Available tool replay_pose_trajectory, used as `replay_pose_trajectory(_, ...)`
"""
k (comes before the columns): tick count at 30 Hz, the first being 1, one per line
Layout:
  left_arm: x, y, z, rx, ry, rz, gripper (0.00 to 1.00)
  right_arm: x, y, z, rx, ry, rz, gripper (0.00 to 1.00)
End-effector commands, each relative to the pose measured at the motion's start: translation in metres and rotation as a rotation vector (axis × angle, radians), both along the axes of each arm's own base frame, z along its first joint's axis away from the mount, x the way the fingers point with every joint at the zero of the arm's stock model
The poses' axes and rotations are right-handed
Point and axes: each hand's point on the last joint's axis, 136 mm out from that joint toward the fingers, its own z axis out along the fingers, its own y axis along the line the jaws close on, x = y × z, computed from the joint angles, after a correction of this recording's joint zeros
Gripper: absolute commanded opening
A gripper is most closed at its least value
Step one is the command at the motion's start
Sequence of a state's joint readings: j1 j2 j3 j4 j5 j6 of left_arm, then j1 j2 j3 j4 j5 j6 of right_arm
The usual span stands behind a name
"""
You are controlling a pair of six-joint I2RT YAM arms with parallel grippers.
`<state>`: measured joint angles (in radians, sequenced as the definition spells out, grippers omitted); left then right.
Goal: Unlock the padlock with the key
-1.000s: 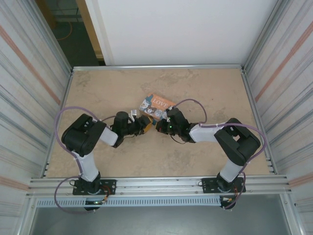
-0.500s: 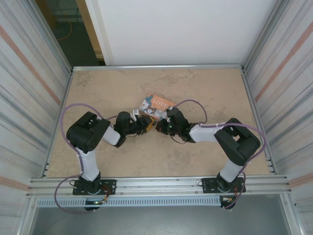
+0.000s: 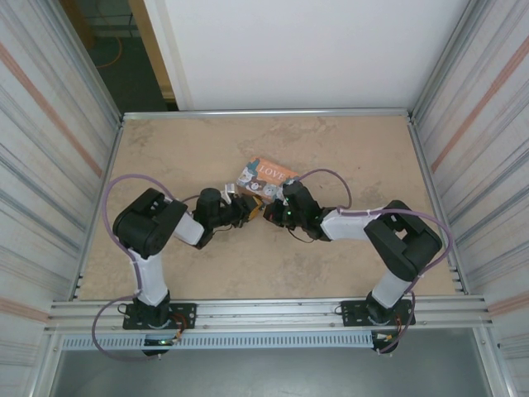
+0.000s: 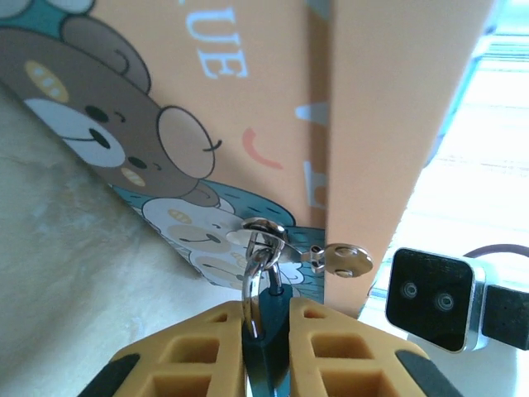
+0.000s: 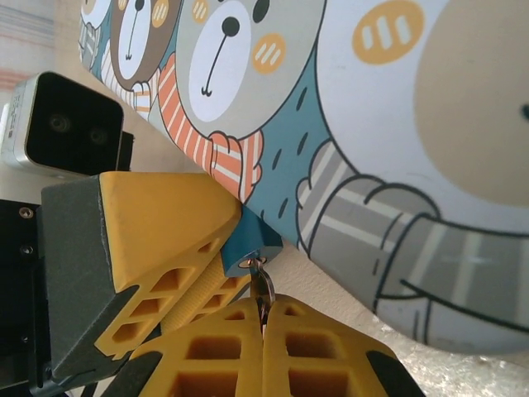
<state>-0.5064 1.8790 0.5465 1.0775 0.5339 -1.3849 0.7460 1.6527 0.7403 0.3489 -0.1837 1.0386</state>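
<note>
Top external showed the left tool (image 3: pixel 243 208) and right tool (image 3: pixel 270 212) meeting at the orange tin (image 3: pixel 266 174) on the worktop (image 3: pixel 347 149); the lock was too small to make out there. Left wrist showed the left tool clenched on the blue padlock (image 4: pixel 266 351), its shackle (image 4: pixel 251 277) closed through the tin's hasp (image 4: pixel 263 234). Right wrist showed the right tool gripping the key (image 5: pixel 263 287), tip at the keyhole. Turning it probably remained.

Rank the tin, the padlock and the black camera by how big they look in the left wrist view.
Largest: tin.
Then black camera, slightly ahead of the padlock.
That last pair is unsure: the left hand hides part of the padlock, which sits nearest the lens.
</note>
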Motion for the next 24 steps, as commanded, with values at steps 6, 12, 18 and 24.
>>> replay_pose_trajectory(6,0.000,-0.001,0.016,0.050,-0.032,-0.013,0.05,-0.002,-0.022,0.030,-0.064,-0.110,-0.008,0.23)
replay_pose_trajectory(12,-0.001,-0.002,0.021,0.035,-0.023,-0.014,0.02,-0.005,-0.042,0.045,-0.165,-0.199,0.007,0.31)
replay_pose_trajectory(18,-0.004,-0.002,0.030,0.039,-0.018,-0.015,0.01,-0.009,-0.056,0.074,-0.280,-0.383,0.056,0.36)
replay_pose_trajectory(24,-0.010,-0.001,0.034,0.062,0.002,-0.020,0.00,-0.017,-0.066,0.104,-0.399,-0.580,0.099,0.50)
